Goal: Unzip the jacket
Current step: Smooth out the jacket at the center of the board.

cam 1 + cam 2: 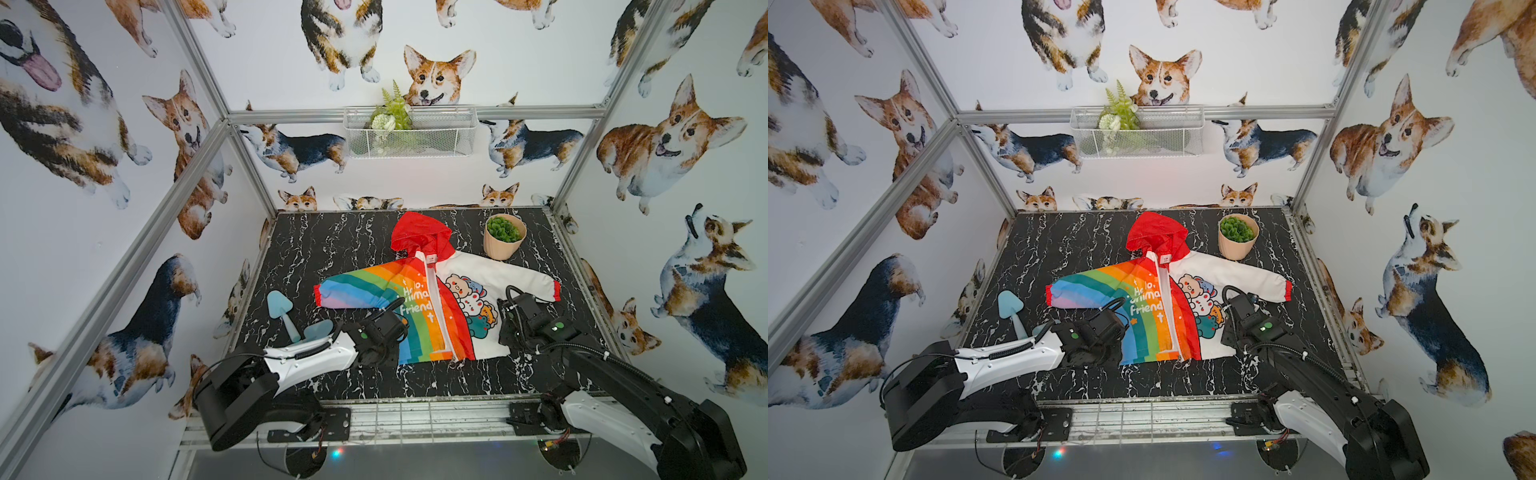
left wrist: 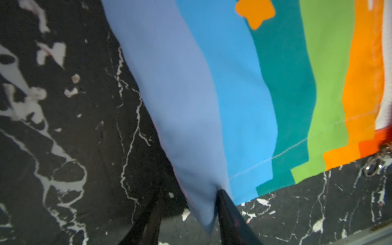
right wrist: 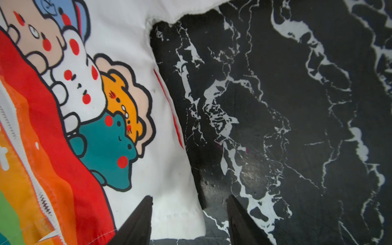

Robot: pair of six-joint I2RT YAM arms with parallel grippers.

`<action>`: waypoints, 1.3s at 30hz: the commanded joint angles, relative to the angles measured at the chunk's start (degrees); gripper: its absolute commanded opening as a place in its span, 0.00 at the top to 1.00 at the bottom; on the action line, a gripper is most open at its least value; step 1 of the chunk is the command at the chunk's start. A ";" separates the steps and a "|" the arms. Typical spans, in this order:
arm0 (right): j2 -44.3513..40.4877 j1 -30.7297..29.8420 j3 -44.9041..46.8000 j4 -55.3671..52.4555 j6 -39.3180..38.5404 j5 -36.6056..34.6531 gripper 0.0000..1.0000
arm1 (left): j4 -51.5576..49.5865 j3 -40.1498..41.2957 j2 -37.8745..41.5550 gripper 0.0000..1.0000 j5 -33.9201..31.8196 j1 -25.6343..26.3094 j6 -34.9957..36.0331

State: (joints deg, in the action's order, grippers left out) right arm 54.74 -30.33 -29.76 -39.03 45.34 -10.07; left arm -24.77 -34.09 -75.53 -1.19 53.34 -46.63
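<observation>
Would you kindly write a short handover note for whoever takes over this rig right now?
Left gripper: jaws apart around the pale blue hem corner of the jacket, not clamped yet.
Right gripper: open, straddling the edge of the white hem corner.
Position: the jacket lies flat on the table, hood away from the arms, halves together.
Done: the zip pull sits at the hem, so the zip looks run down.
Left: confirm it is fully down; spread the halves if needed.
</observation>
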 commanded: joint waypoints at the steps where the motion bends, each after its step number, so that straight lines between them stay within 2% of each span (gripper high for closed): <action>1: 0.83 0.09 1.05 1.77 1.78 2.16 0.45 | -0.72 0.74 0.26 0.72 -1.08 0.68 -2.14; 5: 2.23 0.09 1.02 3.01 0.98 2.85 0.51 | -1.51 1.93 2.18 0.88 -0.77 1.14 -2.76; 11: 3.36 0.06 0.47 3.28 0.17 2.69 0.55 | -0.95 5.86 7.95 0.93 1.97 1.69 -3.03; 13: 3.57 0.05 0.27 3.32 -0.15 2.78 0.56 | -0.50 6.99 9.10 0.88 2.83 1.75 -3.05; 14: 3.77 0.07 -0.01 3.20 -0.43 2.69 0.56 | -0.39 7.52 9.55 0.82 3.18 1.72 -3.11; 17: 3.63 0.07 -0.68 2.51 -0.58 2.07 0.57 | -0.41 8.84 11.20 0.73 4.00 1.70 -3.03; 19: 3.08 0.07 -0.91 3.01 -1.14 3.04 0.58 | -1.79 9.23 13.15 0.57 3.43 1.76 -2.73; 21: 1.64 0.01 -0.57 6.61 -3.67 7.86 0.60 | -4.40 8.19 15.23 0.44 1.51 1.64 -2.05; 25: -0.25 -1.26 -0.02 14.23 -6.40 17.66 0.68 | -9.88 3.58 19.44 0.39 -3.35 0.60 1.19; 28: 1.94 -7.46 -2.46 16.39 -8.95 19.47 0.71 | -11.28 0.15 21.11 0.38 -3.61 -4.26 5.33; 31: 6.28 -13.33 -4.51 18.71 -9.21 20.58 0.75 | -8.11 -2.87 20.17 0.40 -0.10 -13.19 10.68; 34: 11.17 -16.32 -4.05 24.36 -6.66 22.93 0.77 | -1.86 -7.15 14.78 0.47 4.81 -21.44 15.43; 39: 17.85 -20.70 -5.72 28.49 -4.12 24.94 0.77 | 9.03 -13.87 2.61 0.55 11.31 -28.82 16.37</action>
State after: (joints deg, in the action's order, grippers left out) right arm 69.45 -48.97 -33.85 -16.10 38.85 12.29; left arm -25.41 -44.91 -67.26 4.29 27.40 -32.97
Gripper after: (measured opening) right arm 0.226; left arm 0.457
